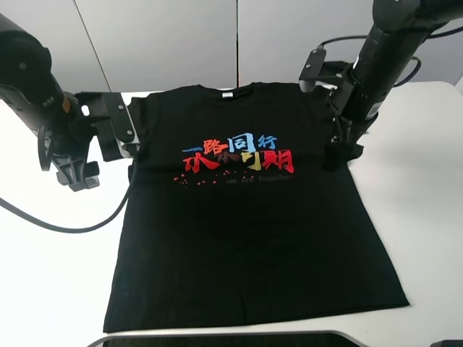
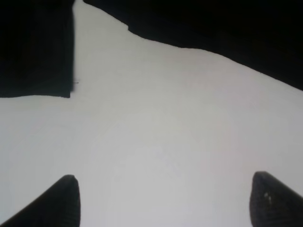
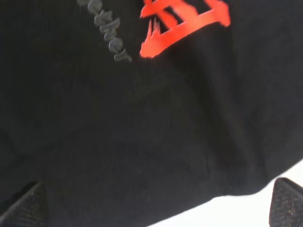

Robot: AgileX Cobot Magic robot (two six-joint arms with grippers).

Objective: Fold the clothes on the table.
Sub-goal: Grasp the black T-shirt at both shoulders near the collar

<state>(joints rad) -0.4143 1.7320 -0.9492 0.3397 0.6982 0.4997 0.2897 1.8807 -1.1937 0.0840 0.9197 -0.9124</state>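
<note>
The black T-shirt (image 1: 246, 231) lies spread flat, front up, on the white table (image 1: 51, 289), its collar and small white neck label (image 1: 227, 95) at the far side. Red, blue and yellow characters (image 1: 239, 155) cross the chest. My left gripper (image 1: 76, 173) hovers open over bare table just left of the shirt; in the left wrist view (image 2: 165, 203) its fingertips (image 2: 66, 198) are wide apart, with the shirt's edge (image 2: 213, 28) ahead. My right gripper (image 1: 340, 155) is open and empty over the shirt's right side, near its edge; the right wrist view (image 3: 156, 208) shows fabric and a red character (image 3: 184, 21).
A black cable (image 1: 58, 220) runs across the table from the left arm. A dark rounded object (image 1: 224, 338) sits at the table's near edge. Both sleeves are partly hidden by the arms. Bare table (image 1: 427, 217) lies right of the shirt.
</note>
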